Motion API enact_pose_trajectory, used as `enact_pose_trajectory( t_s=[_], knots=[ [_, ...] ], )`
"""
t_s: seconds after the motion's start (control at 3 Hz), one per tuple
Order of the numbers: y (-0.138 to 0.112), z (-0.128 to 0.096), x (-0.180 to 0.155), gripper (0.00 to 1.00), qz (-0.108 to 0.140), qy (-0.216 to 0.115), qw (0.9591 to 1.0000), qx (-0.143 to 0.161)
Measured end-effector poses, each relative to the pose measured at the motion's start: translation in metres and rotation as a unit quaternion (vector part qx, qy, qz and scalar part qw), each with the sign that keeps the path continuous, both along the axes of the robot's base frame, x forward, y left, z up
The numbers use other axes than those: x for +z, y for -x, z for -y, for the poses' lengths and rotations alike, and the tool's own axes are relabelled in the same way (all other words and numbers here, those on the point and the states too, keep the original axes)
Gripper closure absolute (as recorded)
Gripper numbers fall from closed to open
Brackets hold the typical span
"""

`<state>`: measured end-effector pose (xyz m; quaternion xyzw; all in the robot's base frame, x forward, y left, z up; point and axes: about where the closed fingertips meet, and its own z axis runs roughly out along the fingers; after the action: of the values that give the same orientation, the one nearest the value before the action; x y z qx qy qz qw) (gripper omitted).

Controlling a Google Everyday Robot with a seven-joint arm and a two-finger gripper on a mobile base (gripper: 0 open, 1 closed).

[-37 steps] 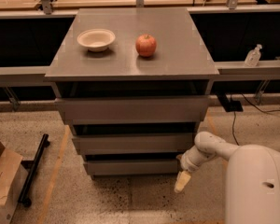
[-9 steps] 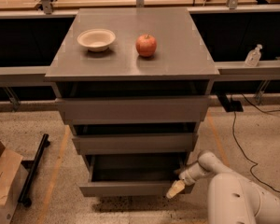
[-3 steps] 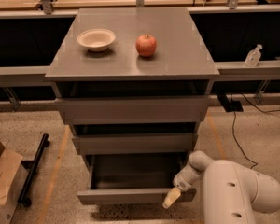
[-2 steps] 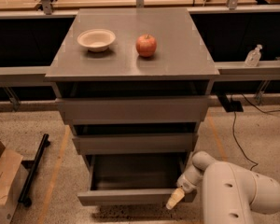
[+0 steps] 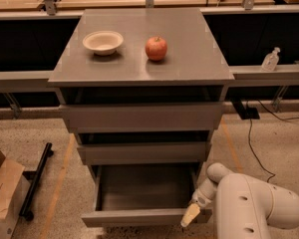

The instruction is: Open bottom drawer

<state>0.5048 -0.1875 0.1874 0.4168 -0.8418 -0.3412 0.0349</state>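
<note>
The bottom drawer [image 5: 139, 216] of the grey three-drawer cabinet stands pulled well out toward me, and its grey inside looks empty. Its flat front is at the lower edge of the view. My gripper [image 5: 190, 216] is at the right end of that drawer front, with its pale fingertip against the corner. My white arm comes in from the lower right. The two upper drawers [image 5: 142, 116] are shut.
A white bowl [image 5: 103, 42] and a red apple [image 5: 156, 48] sit on the cabinet top. A cardboard box [image 5: 2, 195] and a black bar [image 5: 36, 179] lie on the floor at left. A cable [image 5: 251, 148] runs on the floor at right. A clear bottle [image 5: 270, 59] stands on the right shelf.
The drawer went from shut to pulled far out over the earlier frames. In the last second the gripper has shifted slightly at the drawer's right front corner; the drawer has slid a little further out.
</note>
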Motion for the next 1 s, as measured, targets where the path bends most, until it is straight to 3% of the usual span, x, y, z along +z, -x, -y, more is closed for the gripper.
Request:
enact_pose_trajectory(
  t_s=[0.33,0.67,1.0],
  knots=[
    [0.014,-0.001,0.006,0.00,-0.007,0.006,1.0000,0.000],
    [0.041,0.002,0.011,0.00,-0.032,0.013,0.9994,-0.006],
    [0.040,0.002,0.011,0.00,-0.032,0.013,0.9994,-0.006]
  ],
)
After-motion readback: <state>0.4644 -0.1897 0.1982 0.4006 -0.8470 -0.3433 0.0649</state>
